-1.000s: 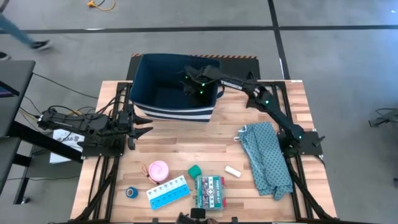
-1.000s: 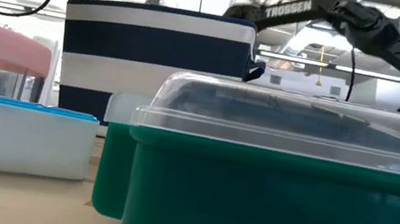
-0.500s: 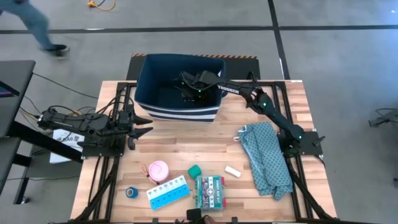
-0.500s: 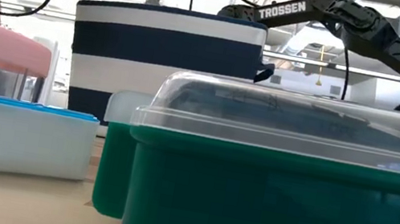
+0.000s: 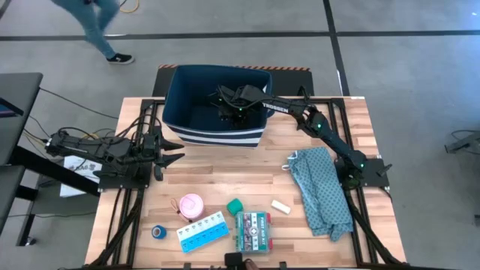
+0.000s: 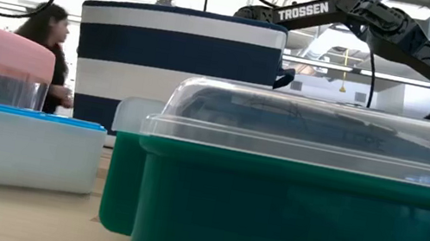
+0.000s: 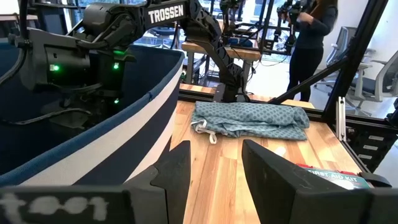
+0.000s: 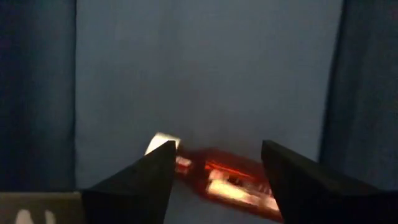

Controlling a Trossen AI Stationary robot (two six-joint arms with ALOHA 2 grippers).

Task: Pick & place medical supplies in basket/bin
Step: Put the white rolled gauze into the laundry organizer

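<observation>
My right gripper (image 8: 214, 158) reaches down into the navy bin (image 5: 214, 105) and is open. A red bottle (image 8: 239, 183) with a white end lies on the bin's floor just beyond and between its fingers; no touch shows. On the near half of the table lie a pink roll (image 5: 190, 205), a blue tape roll (image 5: 158, 232), a light-blue pill organizer (image 5: 202, 232), a green-red flat box (image 5: 253, 230), a teal bit (image 5: 235, 205) and a white bit (image 5: 280, 206). My left gripper (image 5: 178, 152) waits open and level at the table's left.
A blue-green patterned cloth (image 5: 321, 191) lies crumpled on the table's right side, by the right arm's base. The bin's striped wall (image 7: 124, 149) stands close beside my left gripper. A person (image 5: 94, 26) walks on the floor beyond the far left corner.
My right gripper has gone a little toward the table's left inside the bin. The bin has slid slightly toward the table's right and then stayed still. A person has walked along the floor behind the table.
</observation>
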